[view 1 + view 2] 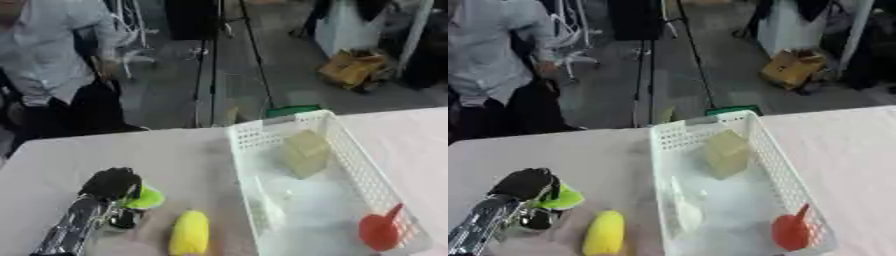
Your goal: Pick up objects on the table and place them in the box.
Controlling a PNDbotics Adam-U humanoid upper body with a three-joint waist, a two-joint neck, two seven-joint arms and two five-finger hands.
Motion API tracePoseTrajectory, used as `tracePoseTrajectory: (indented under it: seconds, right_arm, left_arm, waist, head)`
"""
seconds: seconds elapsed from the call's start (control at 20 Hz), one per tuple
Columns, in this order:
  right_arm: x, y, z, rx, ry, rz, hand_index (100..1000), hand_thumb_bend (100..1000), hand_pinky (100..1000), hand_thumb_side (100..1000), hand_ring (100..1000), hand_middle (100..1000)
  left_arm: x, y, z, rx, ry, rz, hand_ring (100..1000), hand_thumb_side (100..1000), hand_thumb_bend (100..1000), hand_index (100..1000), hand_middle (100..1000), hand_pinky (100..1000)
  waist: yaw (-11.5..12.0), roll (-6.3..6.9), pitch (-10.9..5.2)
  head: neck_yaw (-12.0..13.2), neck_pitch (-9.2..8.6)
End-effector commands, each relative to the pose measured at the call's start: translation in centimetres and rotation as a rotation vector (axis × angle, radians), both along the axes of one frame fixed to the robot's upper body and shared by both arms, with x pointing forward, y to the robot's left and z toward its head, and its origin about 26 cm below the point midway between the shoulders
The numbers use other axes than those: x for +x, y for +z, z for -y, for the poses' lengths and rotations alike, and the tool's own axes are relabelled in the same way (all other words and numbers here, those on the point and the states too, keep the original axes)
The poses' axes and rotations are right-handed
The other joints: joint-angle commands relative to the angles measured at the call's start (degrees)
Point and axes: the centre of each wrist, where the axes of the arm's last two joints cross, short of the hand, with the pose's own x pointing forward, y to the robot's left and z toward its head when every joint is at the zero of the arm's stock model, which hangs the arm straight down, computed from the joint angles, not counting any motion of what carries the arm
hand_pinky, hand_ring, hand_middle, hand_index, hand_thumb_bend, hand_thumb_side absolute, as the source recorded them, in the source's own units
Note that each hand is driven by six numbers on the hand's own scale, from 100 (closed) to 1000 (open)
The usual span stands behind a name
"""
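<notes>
While the left hand [111,183] curls its fingers round a green thing [145,198], the basket [348,150] holds a tan block [305,152] and red scoop [380,231].

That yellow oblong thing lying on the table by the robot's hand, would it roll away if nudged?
Probably. The yellow object looks rounded and elongated, lying on its side, so a sideways push could roll it. Its smooth-looking surface may slip between fingers. Its weight cannot be judged. The left hand is beside it, over a green item.
</notes>
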Motion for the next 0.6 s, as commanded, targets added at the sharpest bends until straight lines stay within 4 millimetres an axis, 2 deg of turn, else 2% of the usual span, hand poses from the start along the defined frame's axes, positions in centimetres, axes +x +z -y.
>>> tracePoseTrajectory:
  seconds: [0.05, 0.45, 0.6]
  right_arm:
    - [-0.2, 1.0, -0.1, -0.008, 0.017, 0.06, 750, 100, 901, 1000, 864, 666]
    - [-0.2, 1.1, 0.0, -0.009, 0.017, 0.063, 750, 100, 901, 1000, 864, 667]
    - [-0.2, 1.1, 0.0, -0.01, 0.017, 0.063, 750, 100, 901, 1000, 864, 667]
  left_arm:
    - [-0.2, 2.3, -0.7, 0.023, 0.013, 0.064, 367, 165, 393, 533, 414, 100]
    - [-0.7, 3.9, -0.8, 0.033, 0.013, 0.099, 365, 157, 420, 530, 414, 100]
    - [-1.0, 5.2, -1.0, 0.042, 0.011, 0.125, 365, 155, 425, 530, 414, 100]
  waist:
    - [0.1, -0.24, -0.96]
    - [0.1, -0.11, -1.0]
    - [0.19, 0.01, -1.06]
  head:
    - [0.06, -0.34]
    - [-0.08, -0.21]
    - [-0.2, -0.09]
